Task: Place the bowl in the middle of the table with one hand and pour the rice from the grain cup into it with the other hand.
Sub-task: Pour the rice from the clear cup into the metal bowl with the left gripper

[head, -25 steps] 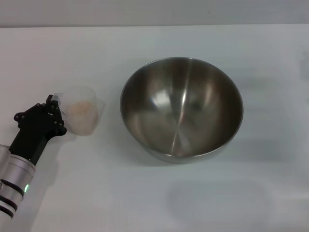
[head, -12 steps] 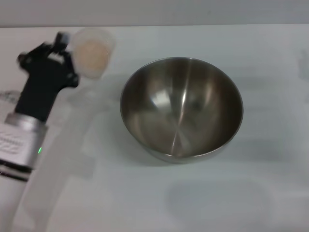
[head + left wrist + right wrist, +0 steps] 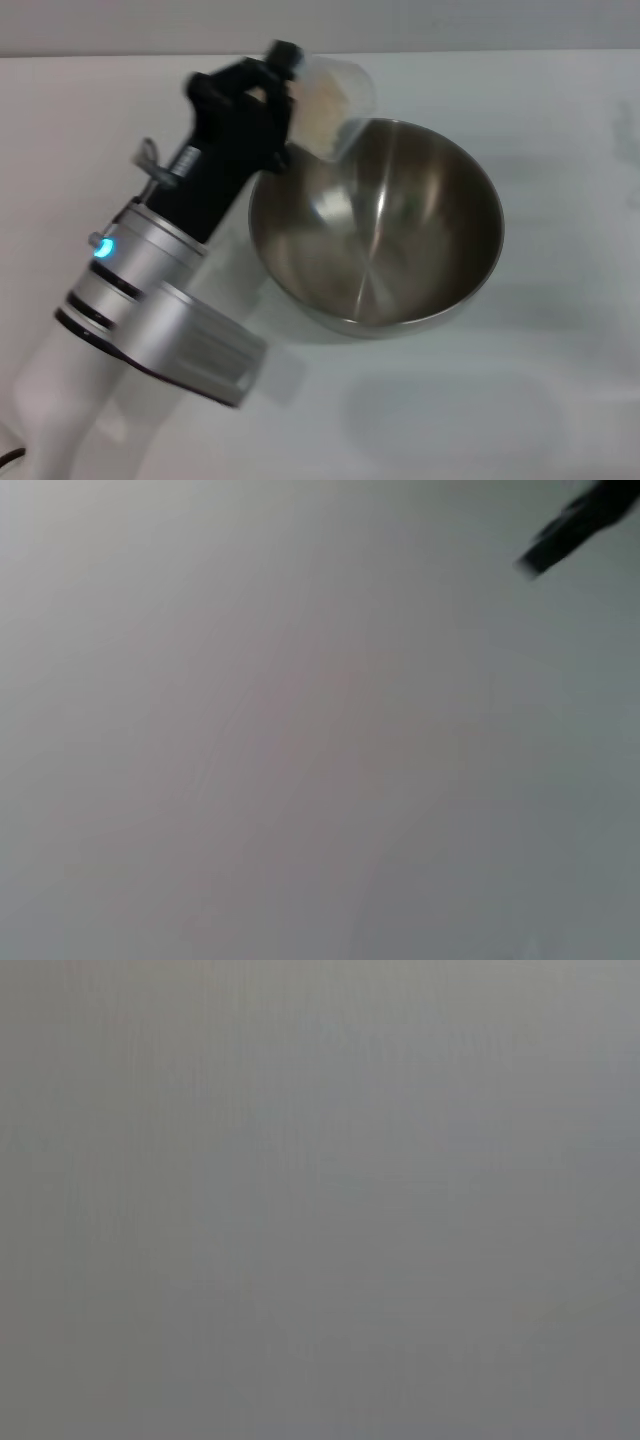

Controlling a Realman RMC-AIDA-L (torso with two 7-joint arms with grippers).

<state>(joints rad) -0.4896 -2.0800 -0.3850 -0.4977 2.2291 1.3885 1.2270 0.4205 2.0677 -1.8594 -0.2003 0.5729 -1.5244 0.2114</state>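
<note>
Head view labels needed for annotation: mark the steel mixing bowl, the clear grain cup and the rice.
Shiny stainless-steel mixing bowl [image 3: 400,250], head view: inner wall.
Clear plastic grain cup [image 3: 345,95], head view: tilted side wall.
Pale beige rice [image 3: 318,110], head view: heap inside cup.

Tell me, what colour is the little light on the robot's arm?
Blue, on the left arm's silver band; head view shows it best.

Left arm cut off below; grain cup blurred (handle hidden).

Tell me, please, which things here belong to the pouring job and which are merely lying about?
In use: the large stainless-steel bowl; the small clear plastic grain cup of beige rice; the black left gripper holding it; the white table.
Lying about: nothing visible.
</note>
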